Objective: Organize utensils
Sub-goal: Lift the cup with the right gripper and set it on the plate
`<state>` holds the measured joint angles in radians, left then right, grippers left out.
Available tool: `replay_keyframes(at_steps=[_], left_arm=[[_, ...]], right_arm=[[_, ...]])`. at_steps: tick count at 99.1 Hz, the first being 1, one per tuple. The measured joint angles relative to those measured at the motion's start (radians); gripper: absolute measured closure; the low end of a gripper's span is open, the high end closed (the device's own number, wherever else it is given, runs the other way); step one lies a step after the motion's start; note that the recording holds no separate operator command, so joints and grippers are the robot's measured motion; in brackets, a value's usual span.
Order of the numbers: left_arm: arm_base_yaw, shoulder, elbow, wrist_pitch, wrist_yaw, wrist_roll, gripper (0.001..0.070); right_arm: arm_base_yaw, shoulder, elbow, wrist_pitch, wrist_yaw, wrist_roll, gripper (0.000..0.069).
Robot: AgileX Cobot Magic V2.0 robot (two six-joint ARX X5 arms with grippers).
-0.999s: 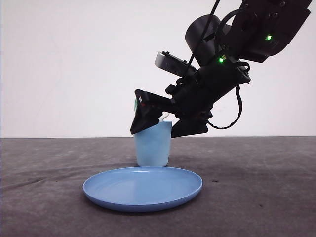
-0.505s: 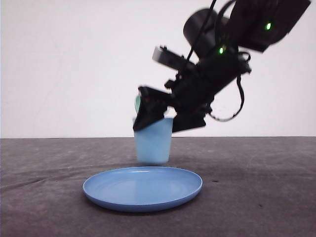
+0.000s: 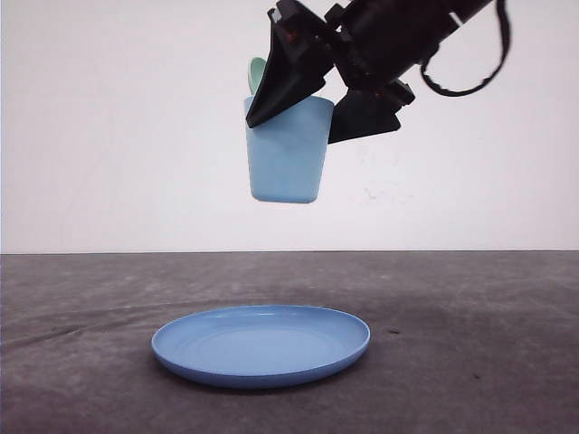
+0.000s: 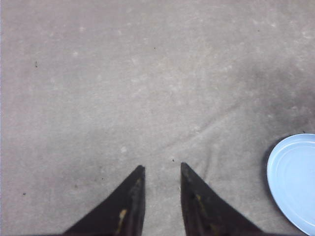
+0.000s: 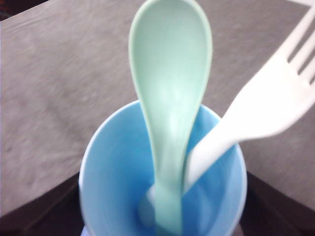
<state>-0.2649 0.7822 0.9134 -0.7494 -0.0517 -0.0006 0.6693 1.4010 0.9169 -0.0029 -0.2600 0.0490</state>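
Grey desk (image 3: 470,362) under a white wall: the right hand (image 3: 312,90) holds the light blue cup (image 3: 285,149) in the air above the round blue plate (image 3: 261,344).

Its two black fingers are pinched on the cup's rim, one on each side, and the cup hangs upright, well clear of the plate. Inside the cup stand both utensils: the mint-green spoon (image 5: 170,98) with its oval bowl rising above the rim, and the white fork (image 5: 261,105) leaning beside it, tines up and out past the rim, their handles meeting at the cup's bottom. From the front, a sliver of the spoon's bowl peeks over the rim. The left hand (image 4: 161,169) hovers over bare desk near the plate's edge, fingers slightly parted with nothing between them.
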Motion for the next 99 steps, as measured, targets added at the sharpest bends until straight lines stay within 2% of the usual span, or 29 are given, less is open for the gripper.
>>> replay_keyframes(at_steps=[27, 47, 64, 99], left_arm=[[0.0, 0.0, 0.0, -0.002, 0.0, 0.0, 0.0592], [0.0, 0.0, 0.0, -0.002, 0.0, -0.003, 0.0592], [0.0, 0.0, 0.0, -0.003, 0.0, -0.011, 0.0592], [0.0, 0.0, 0.0, -0.003, 0.0, -0.015, 0.0592]], right_arm=[[0.092, -0.026, -0.128, 0.013, 0.008, 0.0, 0.0194], [0.141, -0.026, -0.2, 0.115, 0.031, 0.0, 0.0194], [0.147, -0.005, -0.228, 0.163, 0.077, 0.001, 0.0194], [0.155, 0.081, -0.233, 0.195, 0.077, 0.001, 0.0194]])
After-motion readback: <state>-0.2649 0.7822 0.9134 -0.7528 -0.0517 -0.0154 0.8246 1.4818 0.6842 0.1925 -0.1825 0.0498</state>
